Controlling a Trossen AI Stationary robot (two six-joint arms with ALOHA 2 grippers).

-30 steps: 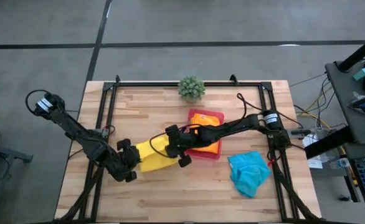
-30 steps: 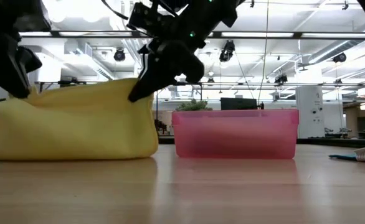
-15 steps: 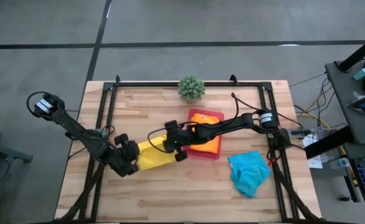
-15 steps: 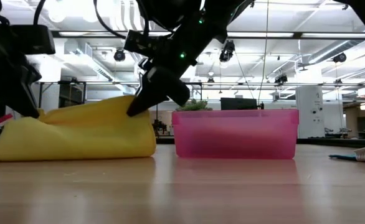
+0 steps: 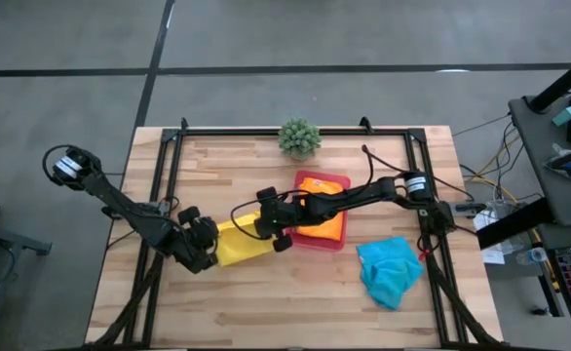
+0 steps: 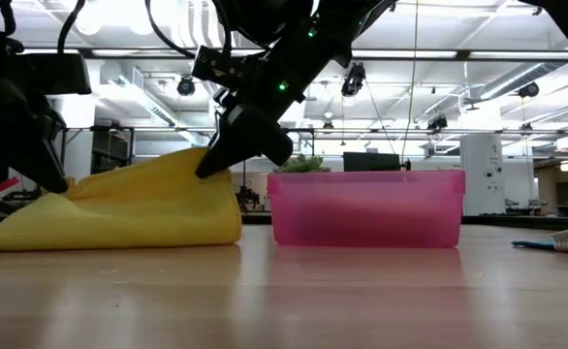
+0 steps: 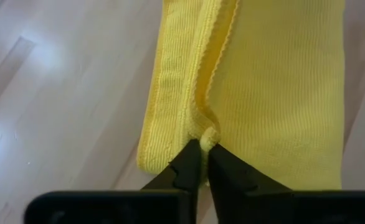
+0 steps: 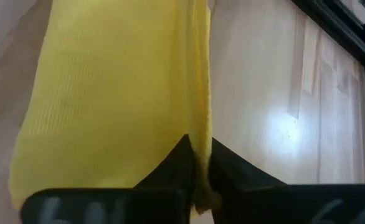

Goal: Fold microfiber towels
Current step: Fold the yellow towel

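Both grippers pinching the yellow towel (image 5: 239,246), one at each end, on the table just left of the pink tray (image 5: 336,241).

The left gripper (image 5: 206,255) has its fingers clamped on the towel's left hem; the right gripper (image 5: 266,226) is clamped on the right edge, up beside the tray. The towel's long axis runs left to right between them, sagging to the wood on the left. Its underside folds are hidden, and the orange towel (image 5: 322,189) sits partly under the right arm. The turquoise towel (image 5: 391,269) lies well apart, right.
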